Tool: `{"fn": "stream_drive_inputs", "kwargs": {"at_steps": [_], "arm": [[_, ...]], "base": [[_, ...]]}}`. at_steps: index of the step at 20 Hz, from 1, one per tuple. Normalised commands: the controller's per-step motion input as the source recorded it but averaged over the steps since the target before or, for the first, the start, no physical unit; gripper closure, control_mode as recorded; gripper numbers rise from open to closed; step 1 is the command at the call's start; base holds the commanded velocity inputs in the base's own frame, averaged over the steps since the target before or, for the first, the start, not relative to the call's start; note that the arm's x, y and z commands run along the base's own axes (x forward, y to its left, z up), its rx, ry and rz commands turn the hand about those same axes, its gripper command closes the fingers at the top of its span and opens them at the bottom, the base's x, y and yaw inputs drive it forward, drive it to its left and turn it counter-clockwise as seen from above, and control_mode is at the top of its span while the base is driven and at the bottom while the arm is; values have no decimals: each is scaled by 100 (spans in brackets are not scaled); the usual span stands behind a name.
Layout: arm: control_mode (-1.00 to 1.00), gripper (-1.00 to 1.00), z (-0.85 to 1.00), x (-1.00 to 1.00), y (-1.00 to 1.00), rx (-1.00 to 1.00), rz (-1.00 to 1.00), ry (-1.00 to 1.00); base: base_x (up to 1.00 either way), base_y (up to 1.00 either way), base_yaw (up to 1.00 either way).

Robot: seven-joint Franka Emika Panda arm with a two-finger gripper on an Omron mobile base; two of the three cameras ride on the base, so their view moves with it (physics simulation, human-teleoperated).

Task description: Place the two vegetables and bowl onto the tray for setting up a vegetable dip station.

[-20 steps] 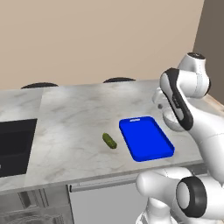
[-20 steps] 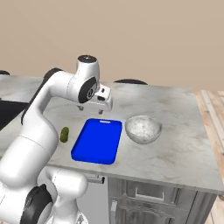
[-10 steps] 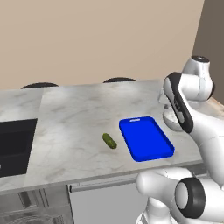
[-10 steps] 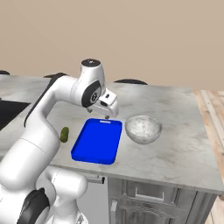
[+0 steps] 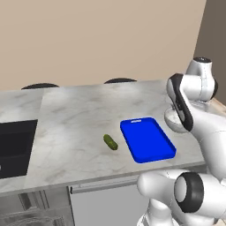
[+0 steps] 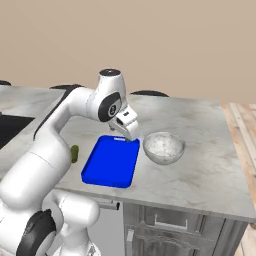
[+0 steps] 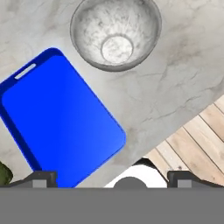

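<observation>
The gripper (image 6: 128,131) is hovering with jaws spread wide and holding nothing, above the gap between the tray (image 6: 111,161) and the bowl (image 6: 163,146), probably lining up on 1. The cucumber (image 5: 110,141) is lying just left of the tray.

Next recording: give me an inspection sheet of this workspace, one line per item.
Surface: grey-white marble counter, dark sink at its left end.
Job's things: blue tray bare; cucumber on the counter left of the tray; speckled bowl on the counter right of it, apart; carrot nothing seen.
Clutter: nothing seen.
Grippers: gripper open, holding nothing, raised above the tray's far end.
Cables: nothing seen.
Surroundings: beige wall, wooden floor, cabinet fronts.
</observation>
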Motion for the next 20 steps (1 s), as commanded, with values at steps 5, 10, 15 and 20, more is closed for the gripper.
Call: {"fn": "stream_drive_inputs", "kwargs": {"at_steps": [5,10,15,20], "arm": [[-100,-100,-7,0,-27,3,-16,9],[-100,-100,-11,0,-20,1,-10,11],[-100,-100,-14,0,-17,0,-6,5],[-100,-100,-21,3,-13,0,-6,2]], "base": [[0,0,0],[0,0,0],[0,0,0],[0,0,0]]}}
